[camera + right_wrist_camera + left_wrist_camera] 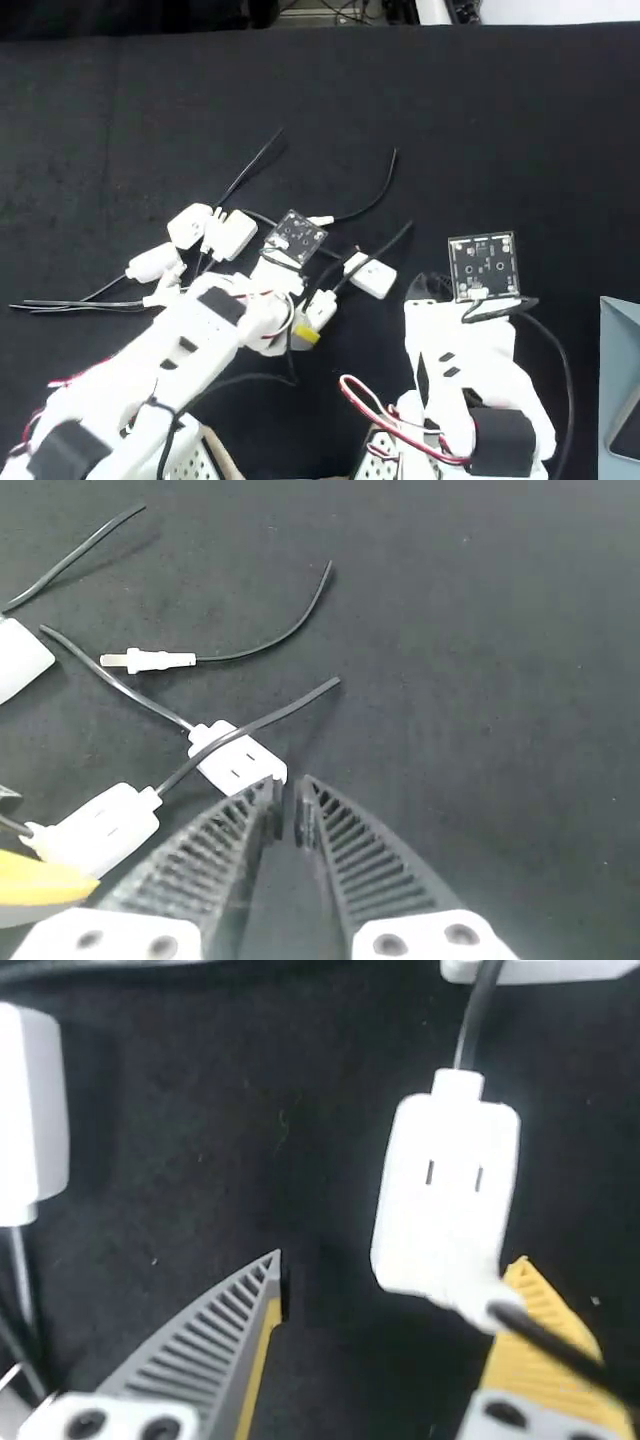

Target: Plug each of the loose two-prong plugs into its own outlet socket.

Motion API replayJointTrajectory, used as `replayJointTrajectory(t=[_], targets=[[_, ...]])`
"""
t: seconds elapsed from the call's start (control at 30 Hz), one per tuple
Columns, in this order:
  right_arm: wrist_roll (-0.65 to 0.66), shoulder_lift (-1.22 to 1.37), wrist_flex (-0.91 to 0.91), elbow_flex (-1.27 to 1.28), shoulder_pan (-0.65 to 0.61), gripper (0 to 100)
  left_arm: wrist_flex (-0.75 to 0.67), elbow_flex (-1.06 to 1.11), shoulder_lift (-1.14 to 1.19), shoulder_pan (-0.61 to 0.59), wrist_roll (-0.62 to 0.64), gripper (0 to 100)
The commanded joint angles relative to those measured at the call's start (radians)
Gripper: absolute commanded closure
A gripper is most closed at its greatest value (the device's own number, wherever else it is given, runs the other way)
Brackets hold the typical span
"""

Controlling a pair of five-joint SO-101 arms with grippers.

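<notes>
In the left wrist view a white outlet socket (pixel 450 1195) with two slots lies on the black table, its black cord running away from it. My left gripper (pixel 398 1263) is open around it: the yellow finger (pixel 540 1330) sits right at the socket's side and the grey finger (pixel 240 1320) stands well apart. From above, that socket (pixel 320 308) lies at the left gripper (pixel 305 330). My right gripper (pixel 290 790) is shut and empty, just short of another white socket (pixel 240 760). A slim white plug (pixel 150 660) on a black cord lies farther off.
Several more white plugs and sockets (pixel 210 232) with tangled black cords lie to the left of centre. A second black cord crosses over the yellow finger. A grey box (pixel 622 375) stands at the right edge. The far strip of the black table (pixel 450 110) is bare.
</notes>
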Motion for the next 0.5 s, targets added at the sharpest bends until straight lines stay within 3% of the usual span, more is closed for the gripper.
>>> replayJointTrajectory(t=[0.0, 0.27, 0.47], targets=[[-0.009, -0.001, -0.02, -0.004, 0.008, 96.9, -0.097, -0.076, 0.094, 0.002, 0.026, 68], [-0.009, -0.001, -0.02, -0.002, 0.008, 96.9, -0.19, -0.128, 0.206, 0.022, 0.052, 88], [-0.009, -0.001, -0.02, 0.001, 0.008, 96.9, -0.16, -0.13, 0.083, -0.036, 0.052, 93]])
